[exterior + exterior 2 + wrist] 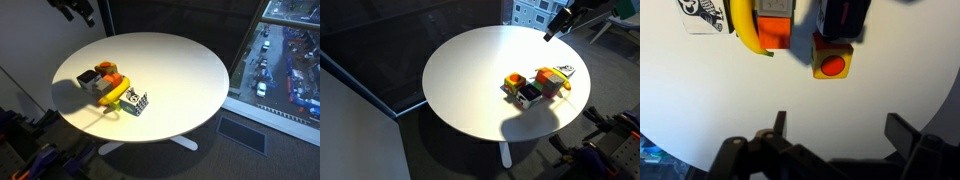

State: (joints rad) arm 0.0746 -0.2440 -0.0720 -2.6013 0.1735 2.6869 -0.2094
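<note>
My gripper (837,128) is open and empty, held high above the round white table (180,70). Its dark fingers show at the upper left in an exterior view (78,10) and at the upper right in an exterior view (563,22). Below it on the table lies a cluster of toys: a yellow banana (743,28), an orange block (774,25), a black block (843,18) and a yellow block with a red button (831,62). The cluster shows in both exterior views (108,86) (538,86). The gripper touches none of them.
A black-and-white patterned cube (137,102) lies next to the toys, also seen in the wrist view (700,14). A window (285,55) with a street far below is beside the table. Dark equipment (600,150) stands on the floor near the table edge.
</note>
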